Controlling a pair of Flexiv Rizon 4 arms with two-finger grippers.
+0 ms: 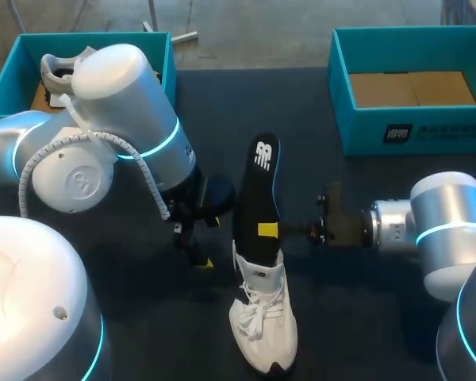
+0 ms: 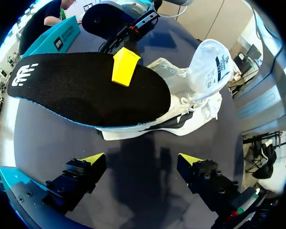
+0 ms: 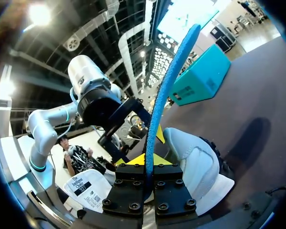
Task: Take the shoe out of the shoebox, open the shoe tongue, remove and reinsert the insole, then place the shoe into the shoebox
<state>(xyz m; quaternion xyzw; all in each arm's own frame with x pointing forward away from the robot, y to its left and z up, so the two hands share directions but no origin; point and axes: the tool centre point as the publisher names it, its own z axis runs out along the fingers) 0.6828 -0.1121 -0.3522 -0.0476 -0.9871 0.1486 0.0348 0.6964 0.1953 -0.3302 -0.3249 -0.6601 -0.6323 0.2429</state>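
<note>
Insole (image 1: pixel 262 178), light and floppy, looks best held mid-length, where the right end effector (image 1: pixel 271 231) pinches it; left end effector (image 2: pixel 142 158) hangs open.

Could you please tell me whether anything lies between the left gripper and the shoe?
Nothing visible does: only bare table separates the open left gripper from the shoe, whose insole the right gripper holds.

My left claw (image 2: pixel 142 160) hangs over the dark table (image 2: pixel 133 200), fingers spread wide with nothing between them. Just ahead sits the white shoe (image 2: pixel 195 95), the black insole (image 2: pixel 86 88) sticking out of it. My right claw (image 2: pixel 125 67) has one yellow tip flat on the insole.
</note>
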